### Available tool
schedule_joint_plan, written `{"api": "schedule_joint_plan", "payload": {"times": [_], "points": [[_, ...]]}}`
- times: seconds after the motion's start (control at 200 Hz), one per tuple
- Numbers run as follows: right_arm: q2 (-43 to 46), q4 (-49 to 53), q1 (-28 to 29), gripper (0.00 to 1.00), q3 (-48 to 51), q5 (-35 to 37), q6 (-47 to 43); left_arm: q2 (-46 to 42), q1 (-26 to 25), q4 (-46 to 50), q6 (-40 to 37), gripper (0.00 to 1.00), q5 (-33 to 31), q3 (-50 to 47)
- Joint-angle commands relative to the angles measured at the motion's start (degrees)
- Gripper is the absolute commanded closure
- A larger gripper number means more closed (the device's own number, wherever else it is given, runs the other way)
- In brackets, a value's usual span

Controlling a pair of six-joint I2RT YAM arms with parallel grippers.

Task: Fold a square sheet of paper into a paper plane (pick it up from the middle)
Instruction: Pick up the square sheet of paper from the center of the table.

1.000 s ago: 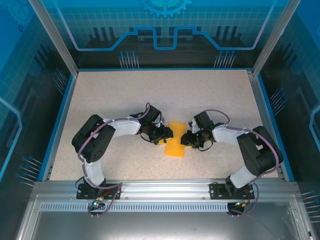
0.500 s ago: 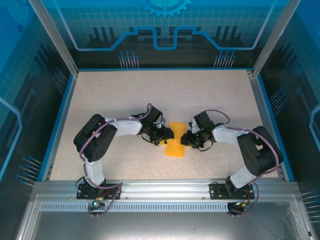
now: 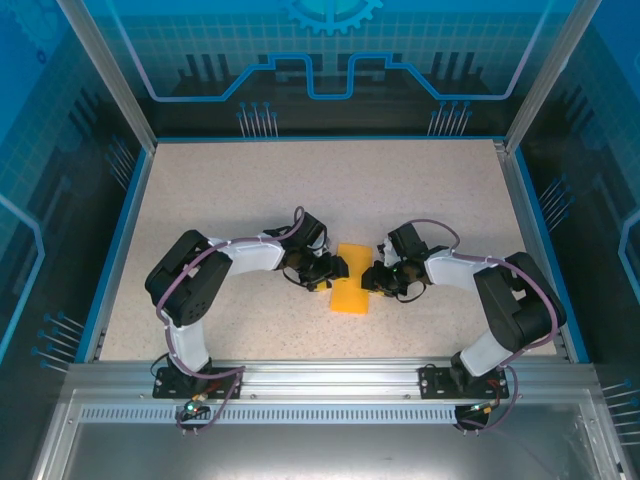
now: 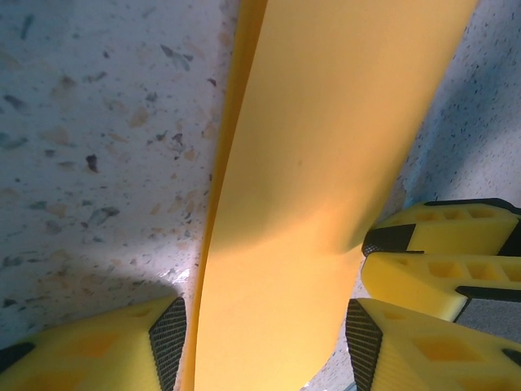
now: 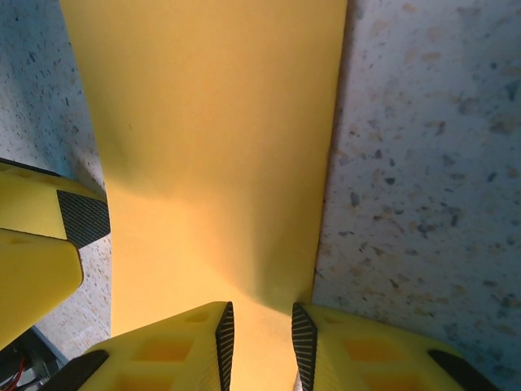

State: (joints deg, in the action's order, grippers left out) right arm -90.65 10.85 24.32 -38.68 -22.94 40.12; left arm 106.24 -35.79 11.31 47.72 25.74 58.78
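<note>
On the table (image 3: 200, 200), near its middle, the top view shows the left gripper (image 3: 336, 270) at the left long edge of the folded orange paper (image 3: 350, 285), a narrow strip lying flat. The jaws are too small to read from above. The left wrist view shows them: the pads (image 4: 169, 342) stand apart, with the strip running between them. The right gripper (image 3: 371, 279) sits at the opposite edge. The right wrist view shows its pads (image 5: 224, 338) drawn close, with a gap still between them.
</note>
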Motion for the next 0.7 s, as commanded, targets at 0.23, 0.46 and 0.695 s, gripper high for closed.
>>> {"api": "schedule_joint_plan", "payload": {"times": [0.23, 0.46, 0.695], "points": [[-1.3, 0.7, -0.2, 0.70, 1.7, 0.8, 0.2, 1.3, -0.3, -0.4, 0.4, 0.48, 2.8, 0.6], [-1.0, 0.7, -0.4, 0.70, 1.7, 0.7, 0.2, 1.4, -0.3, -1.4, 0.9, 0.49, 3.5, 1.1], [-0.9, 0.5, -0.6, 0.70, 1.7, 0.6, 0.3, 0.9, -0.3, -3.2, 2.2, 0.51, 3.7, 1.1]]}}
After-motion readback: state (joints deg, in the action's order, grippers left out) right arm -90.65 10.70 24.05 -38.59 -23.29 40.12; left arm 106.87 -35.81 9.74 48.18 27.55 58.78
